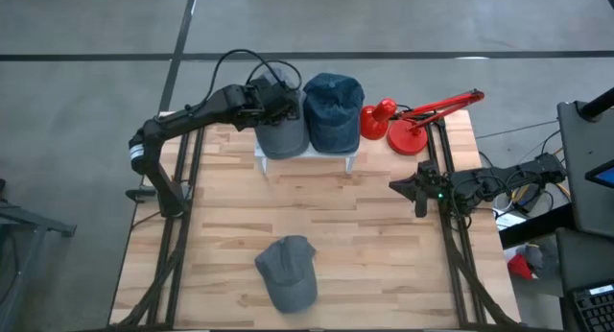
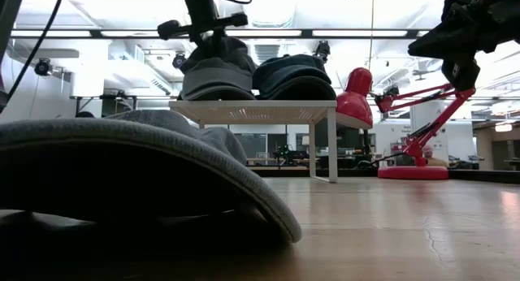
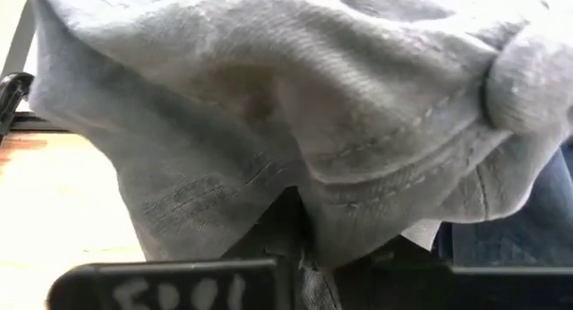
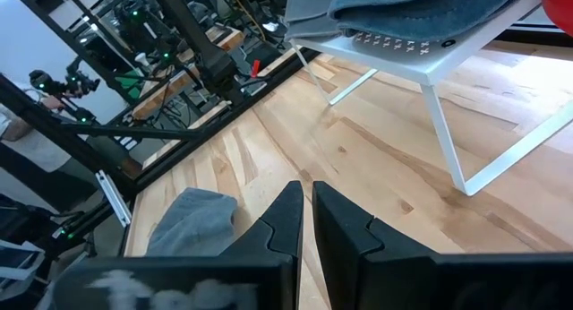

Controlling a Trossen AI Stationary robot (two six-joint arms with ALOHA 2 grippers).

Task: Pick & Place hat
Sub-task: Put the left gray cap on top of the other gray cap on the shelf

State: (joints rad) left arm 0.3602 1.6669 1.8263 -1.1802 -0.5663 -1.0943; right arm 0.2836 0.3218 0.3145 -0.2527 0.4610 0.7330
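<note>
Because the low view sits right behind the grey hat (image 2: 138, 175) lying near the bench's (image 1: 384, 236) front edge, that hat fills the frame's foreground and hides much of the wooden surface. Farther back, a white stand (image 1: 307, 157) at the far edge carries a second grey hat (image 1: 281, 132) and a blue hat (image 1: 333, 109), with a red lamp (image 1: 408, 121) at the far right corner. The left end effector (image 1: 278, 100) is on the second grey hat, its fingers in the cloth; they are nearly closed. The right end effector (image 4: 306, 222) hovers at the right edge, fingers nearly together, empty.
</note>
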